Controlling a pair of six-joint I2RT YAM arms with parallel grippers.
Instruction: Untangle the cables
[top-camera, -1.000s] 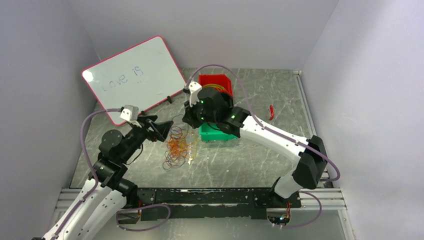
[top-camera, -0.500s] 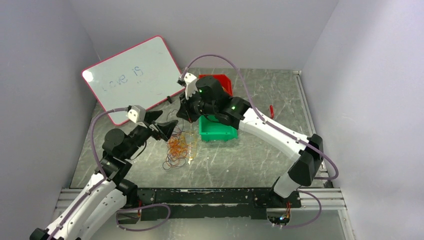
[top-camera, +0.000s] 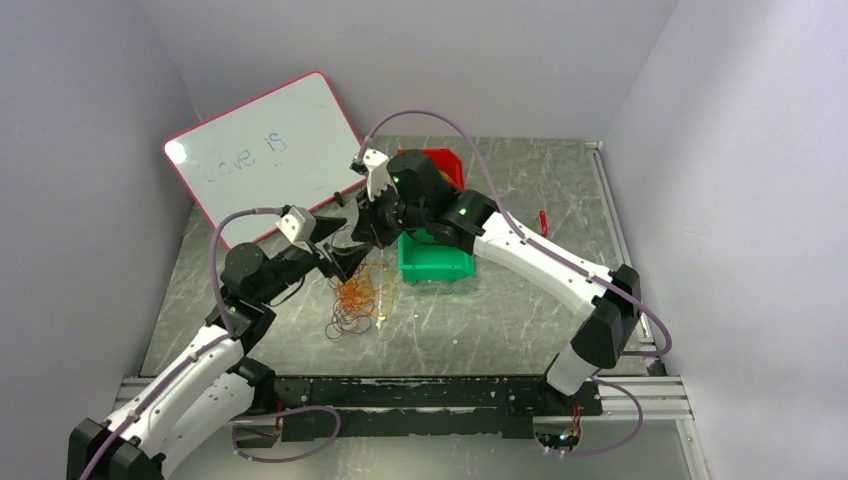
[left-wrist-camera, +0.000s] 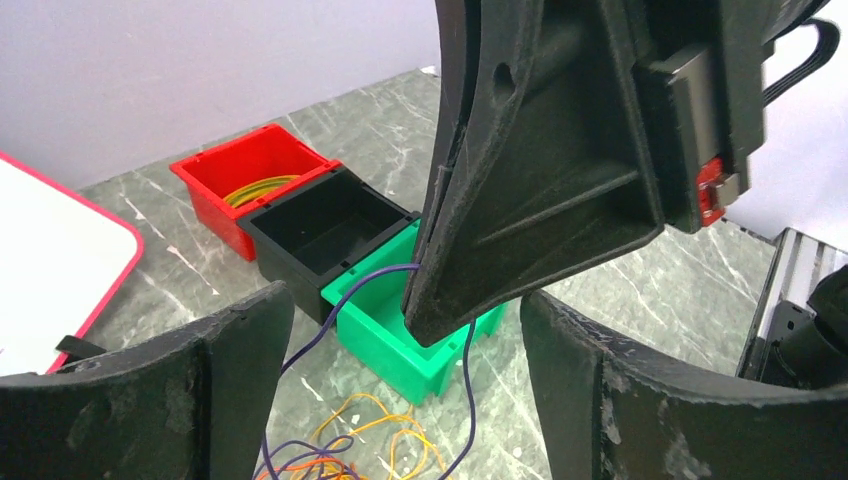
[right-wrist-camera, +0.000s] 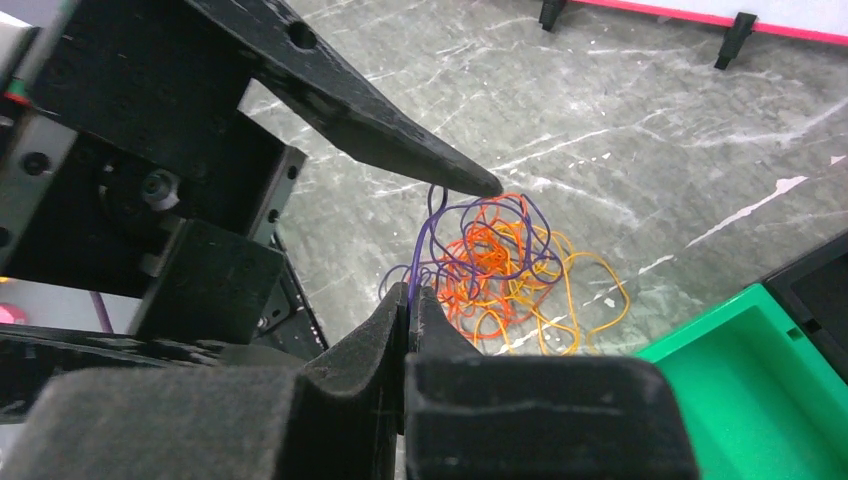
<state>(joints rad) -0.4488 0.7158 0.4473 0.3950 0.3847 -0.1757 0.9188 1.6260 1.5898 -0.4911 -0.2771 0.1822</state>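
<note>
Top external view: the tangle of thread-fine orange, yellow and purple wire cables (top-camera: 352, 300) lies on the grey marbled table (top-camera: 480, 320) at 8 o'clock from the green plastic bin (top-camera: 437, 264), its long axis running roughly 12 to 6 o'clock. The right gripper (right-wrist-camera: 411, 300), reaching in from 3 o'clock, has its fingers pinched tight on a thin purple wire loop (left-wrist-camera: 469, 375) that rises from the clump's 12 o'clock end. The left gripper (top-camera: 343, 243), coming from 8 o'clock, holds its fingers wide apart, gripping nothing, on either side of the right gripper's tip.
</note>
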